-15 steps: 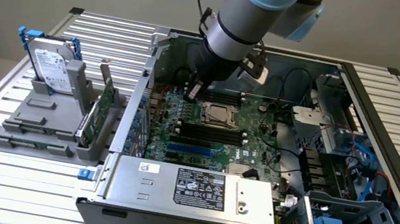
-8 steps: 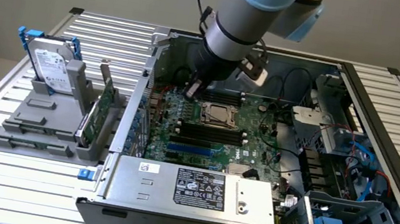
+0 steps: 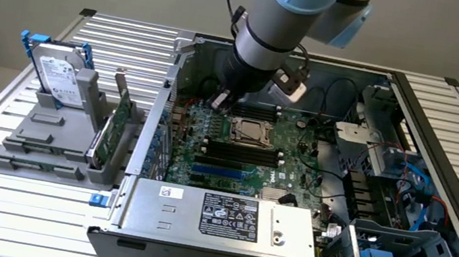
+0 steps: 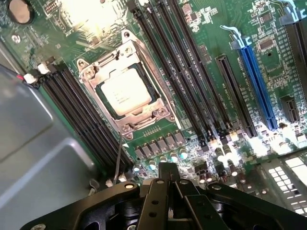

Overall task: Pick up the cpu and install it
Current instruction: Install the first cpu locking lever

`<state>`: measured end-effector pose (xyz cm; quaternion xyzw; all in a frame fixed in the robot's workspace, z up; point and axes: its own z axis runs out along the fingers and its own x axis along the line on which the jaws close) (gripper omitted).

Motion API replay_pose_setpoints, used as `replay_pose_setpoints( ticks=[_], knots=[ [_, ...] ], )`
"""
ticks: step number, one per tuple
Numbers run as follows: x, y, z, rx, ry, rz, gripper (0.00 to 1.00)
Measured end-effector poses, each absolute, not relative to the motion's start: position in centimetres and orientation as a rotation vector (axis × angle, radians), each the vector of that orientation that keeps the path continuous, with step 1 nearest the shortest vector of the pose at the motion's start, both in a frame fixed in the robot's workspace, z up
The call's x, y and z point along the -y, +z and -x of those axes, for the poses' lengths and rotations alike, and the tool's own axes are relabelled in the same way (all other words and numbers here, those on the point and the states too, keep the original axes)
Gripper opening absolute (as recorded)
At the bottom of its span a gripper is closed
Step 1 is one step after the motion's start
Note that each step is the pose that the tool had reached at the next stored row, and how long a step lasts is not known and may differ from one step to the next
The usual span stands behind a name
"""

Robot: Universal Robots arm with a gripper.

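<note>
The cpu [image 4: 125,92], a silvery-white square chip, lies flat inside the metal-framed socket [image 4: 91,76] on the green motherboard [image 4: 201,28]. From the exterior view the socket [image 3: 249,132] sits mid-board inside the open computer case. My gripper [image 3: 220,100] hangs low over the board, just off the socket toward the exterior view's left. Its black fingers [image 4: 167,172] are pressed together, shut, with nothing between them. They stand apart from the chip.
Black memory slots [image 4: 177,57] flank the socket and a blue expansion slot [image 4: 259,86] lies beyond. The case's grey wall [image 4: 33,158] is close by. A power supply [image 3: 225,218] fills the case front. A hard drive [image 3: 62,80] stands in a grey holder outside.
</note>
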<state>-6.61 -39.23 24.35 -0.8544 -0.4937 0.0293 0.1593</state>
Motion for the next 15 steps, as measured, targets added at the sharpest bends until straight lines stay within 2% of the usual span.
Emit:
replay_pose_setpoints(
  ticks=[11,15],
  knots=[
    [39.3,24.7,7.5,1.278,0.033,2.457,0.11],
    [39.3,24.7,7.8,1.257,0.05,2.448,0.11]
  ],
)
